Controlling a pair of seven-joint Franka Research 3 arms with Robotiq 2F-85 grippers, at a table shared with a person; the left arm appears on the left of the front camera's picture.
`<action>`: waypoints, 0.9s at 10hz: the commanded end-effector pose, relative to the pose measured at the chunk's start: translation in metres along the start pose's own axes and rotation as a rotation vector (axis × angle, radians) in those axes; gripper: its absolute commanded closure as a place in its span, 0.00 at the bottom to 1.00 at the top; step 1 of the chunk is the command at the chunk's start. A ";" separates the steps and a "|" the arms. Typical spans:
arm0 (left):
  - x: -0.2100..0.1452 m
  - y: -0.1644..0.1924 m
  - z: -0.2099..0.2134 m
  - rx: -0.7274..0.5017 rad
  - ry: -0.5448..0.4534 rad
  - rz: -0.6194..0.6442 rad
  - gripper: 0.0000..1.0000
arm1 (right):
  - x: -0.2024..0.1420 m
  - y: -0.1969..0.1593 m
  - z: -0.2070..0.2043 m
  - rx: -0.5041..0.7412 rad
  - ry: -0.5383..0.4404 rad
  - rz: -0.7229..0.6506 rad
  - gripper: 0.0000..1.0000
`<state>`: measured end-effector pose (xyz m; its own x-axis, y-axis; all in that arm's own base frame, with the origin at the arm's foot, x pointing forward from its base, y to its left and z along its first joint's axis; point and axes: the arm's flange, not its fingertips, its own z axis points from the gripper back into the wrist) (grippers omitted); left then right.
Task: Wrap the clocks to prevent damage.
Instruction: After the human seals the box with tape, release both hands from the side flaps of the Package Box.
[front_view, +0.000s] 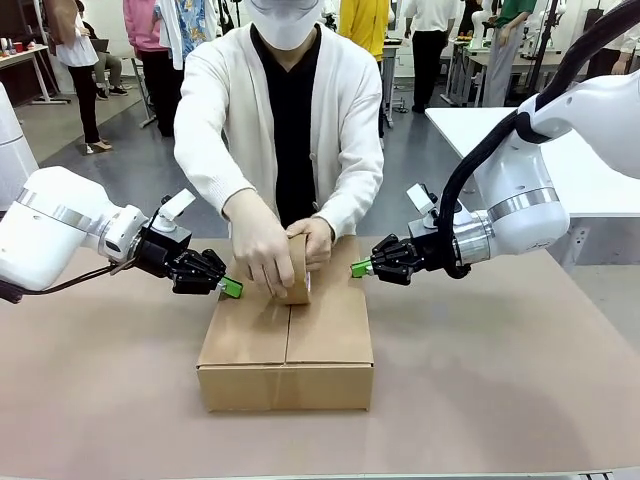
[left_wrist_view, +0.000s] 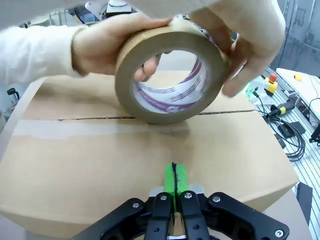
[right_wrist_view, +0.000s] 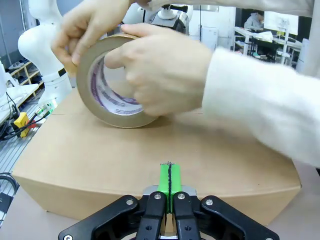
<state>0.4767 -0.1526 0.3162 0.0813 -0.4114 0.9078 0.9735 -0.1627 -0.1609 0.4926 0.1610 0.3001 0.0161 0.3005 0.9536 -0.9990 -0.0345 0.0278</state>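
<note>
On the surface between the two arms sits the closed box (front_view: 285, 345), its flap seam running from the person toward the robot. Both of the person's hands (front_view: 262, 250) hold a tape roll (front_view: 297, 270) on edge at the seam's middle. Left jaws and right jaws are pressed together, holding nothing, poised at opposite side edges of the lid. The hands are nearest the seam.
</note>
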 end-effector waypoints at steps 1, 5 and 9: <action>-0.003 0.000 -0.002 0.004 0.009 0.005 1.00 | -0.003 0.000 -0.002 -0.001 0.006 -0.004 0.99; -0.003 0.000 -0.002 0.004 0.009 0.005 1.00 | -0.003 0.000 -0.002 -0.001 0.006 -0.004 0.99; -0.003 0.000 -0.002 0.004 0.009 0.005 1.00 | -0.003 0.000 -0.002 -0.001 0.006 -0.004 0.99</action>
<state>0.4767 -0.1526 0.3160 0.0818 -0.4115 0.9077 0.9734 -0.1627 -0.1615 0.4926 0.1610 0.3001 0.0162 0.3006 0.9536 -0.9990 -0.0345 0.0278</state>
